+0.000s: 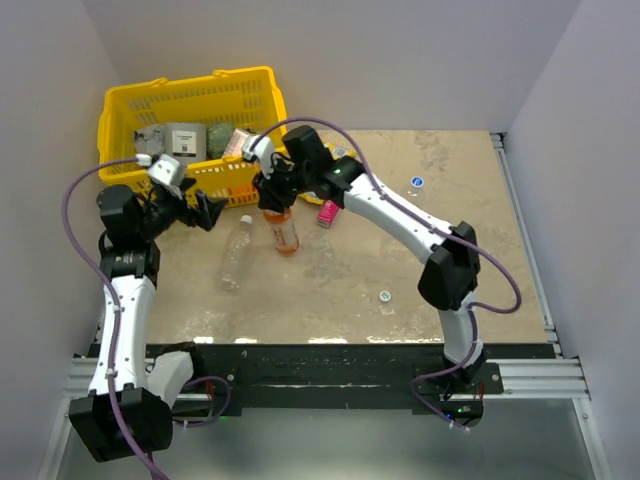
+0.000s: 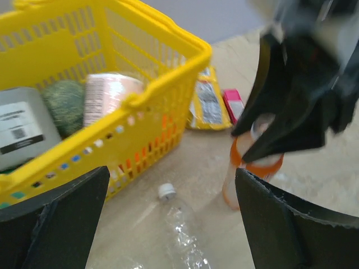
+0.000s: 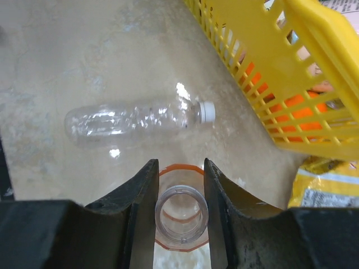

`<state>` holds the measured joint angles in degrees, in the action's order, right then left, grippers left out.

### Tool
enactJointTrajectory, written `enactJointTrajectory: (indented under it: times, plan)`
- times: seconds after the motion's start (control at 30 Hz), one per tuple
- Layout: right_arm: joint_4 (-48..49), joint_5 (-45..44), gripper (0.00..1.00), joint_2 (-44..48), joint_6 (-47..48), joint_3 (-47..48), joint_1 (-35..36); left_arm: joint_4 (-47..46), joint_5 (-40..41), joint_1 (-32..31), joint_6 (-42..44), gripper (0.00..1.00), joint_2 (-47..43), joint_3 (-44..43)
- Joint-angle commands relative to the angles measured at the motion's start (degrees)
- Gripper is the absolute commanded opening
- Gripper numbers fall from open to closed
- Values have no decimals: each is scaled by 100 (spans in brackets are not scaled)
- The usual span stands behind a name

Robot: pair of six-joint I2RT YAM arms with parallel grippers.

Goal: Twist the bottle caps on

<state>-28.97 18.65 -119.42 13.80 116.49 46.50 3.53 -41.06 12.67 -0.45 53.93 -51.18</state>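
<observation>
While left gripper (image 1: 205,212) wide, right gripper (image 3: 180,207) snug around neck of upright orange bottle (image 1: 283,232).

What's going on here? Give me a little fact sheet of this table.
right gripper: closed on the neck of the orange bottle, which stands upright with no cap on
left gripper: open, empty, near the yellow basket
clear bottle: lying flat, cap on
loose caps: blue cap at far right, second cap near the front edge
</observation>
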Motion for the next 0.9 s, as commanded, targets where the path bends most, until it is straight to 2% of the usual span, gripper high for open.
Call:
enactJointTrajectory:
  times: [0.0,0.1,0.13,0.2,0.33,0.5,0.63,0.87]
  plan:
    - [-870,989,0,1341,491,14,-439,16,-1018,-710,1713,100,-119,887]
    - [-1294,1658,0,1780,904,-38,-510,-264,-1492,-1159,1803,100,-120,1398]
    - [-1339,1789,0,1999,1027,-91,-510,-657,-1667,-1222,1690,100,-41,1470]
    - [-1400,2123,0,2141,1037,-91,-510,-1089,-1669,-1791,1207,100,29,1680]
    - [-1716,2414,0,2159,808,171,-502,-2555,-1353,-2364,485,100,301,1989]
    - [-1963,2450,0,2124,826,287,-467,-2857,-1361,-2996,362,100,864,1708]
    - [-2034,2468,0,2141,826,279,-388,-3437,-1387,-3410,89,100,1276,1638]
    - [-1884,2397,0,2344,729,32,-343,-3710,-1581,-4149,-201,100,1559,1541]
